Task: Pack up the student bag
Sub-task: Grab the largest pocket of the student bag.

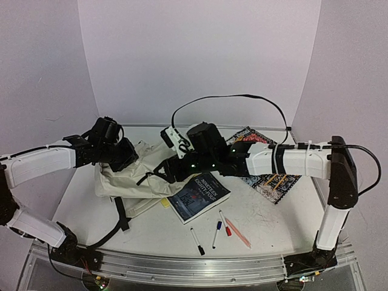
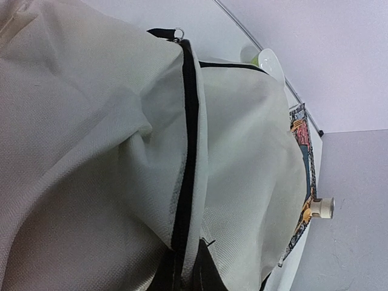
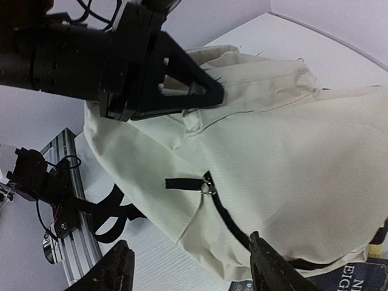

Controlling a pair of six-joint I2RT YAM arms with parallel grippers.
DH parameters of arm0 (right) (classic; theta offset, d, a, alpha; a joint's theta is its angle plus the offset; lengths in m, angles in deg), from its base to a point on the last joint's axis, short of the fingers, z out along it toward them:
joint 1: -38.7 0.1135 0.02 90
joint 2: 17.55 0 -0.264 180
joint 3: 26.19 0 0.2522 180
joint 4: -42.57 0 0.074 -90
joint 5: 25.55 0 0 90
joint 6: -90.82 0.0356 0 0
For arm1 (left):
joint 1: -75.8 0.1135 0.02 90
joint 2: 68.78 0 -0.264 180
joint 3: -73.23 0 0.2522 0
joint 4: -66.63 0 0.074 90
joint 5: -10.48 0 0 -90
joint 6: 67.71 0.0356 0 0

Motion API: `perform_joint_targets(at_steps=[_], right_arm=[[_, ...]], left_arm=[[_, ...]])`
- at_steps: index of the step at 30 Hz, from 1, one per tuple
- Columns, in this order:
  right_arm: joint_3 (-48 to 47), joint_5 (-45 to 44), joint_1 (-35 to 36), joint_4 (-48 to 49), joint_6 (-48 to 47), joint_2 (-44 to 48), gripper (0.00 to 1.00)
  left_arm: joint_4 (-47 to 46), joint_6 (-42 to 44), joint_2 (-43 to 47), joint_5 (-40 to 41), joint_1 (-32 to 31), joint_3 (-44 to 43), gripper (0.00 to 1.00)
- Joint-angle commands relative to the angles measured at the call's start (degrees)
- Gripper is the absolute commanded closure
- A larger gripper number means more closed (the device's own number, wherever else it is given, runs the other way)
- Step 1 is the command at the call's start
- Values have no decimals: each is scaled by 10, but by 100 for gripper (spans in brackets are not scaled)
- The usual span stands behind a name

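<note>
First, along the near edge of the white worktop (image 1: 267, 218), right of centre, lie a white marker with a black cap (image 1: 197, 240), a white marker with a blue cap (image 1: 216, 233), a white marker with a red cap (image 1: 225, 224) and a thin pink pen (image 1: 236, 233), close together. Just behind them, near the middle of the worktop, a dark blue paperback book (image 1: 199, 195) lies flat, its left end touching the bag.

Further back, the large soft cream fabric student bag (image 1: 130, 182) with black straps lies slumped on the left half of the worktop, between the two arms. The left gripper (image 3: 203, 91) has its jaws together, pinching a fold of cream fabric at the bag's left end. The right gripper (image 3: 189, 242) hangs just above the bag's front with its fingers apart and nothing between them. The small metal zipper pull (image 3: 208, 185) with its black tab sits just beyond its fingertips. Whether the zip is partly undone cannot be told.

The step in hand looks like opening the zip so the bag can be packed. To do it well, the left pinch should hold the fabric taut while the right fingers close squarely on the tab alone, not on loose cloth, then draw along the black zipper line (image 3: 227, 218).

Farthest, toward the far right corner, a colourful patterned book (image 1: 276, 182) lies partly under the right arm.
</note>
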Motion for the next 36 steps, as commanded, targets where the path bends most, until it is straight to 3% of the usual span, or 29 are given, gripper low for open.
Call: perform_joint_targets(at_steps=[1, 5, 14, 24, 30, 36], right_arm=[[-44, 2, 23, 5, 35, -27, 37], [-63, -13, 30, 4, 84, -61, 44], [-96, -64, 37, 3, 157, -117, 40], [-114, -126, 37, -6, 180, -151, 37], [-130, -187, 37, -56, 177, -163, 43], [-87, -253, 37, -74, 177, -136, 42]], left_arm=[[-83, -28, 5, 19, -8, -5, 100], [-95, -34, 6, 19, -16, 0, 100], [-128, -49, -1, 0, -35, 14, 100], [-158, -52, -4, -9, -77, 14, 100], [-164, -50, 9, -8, -87, 14, 100], [-163, -32, 44, 43, -88, 25, 100]])
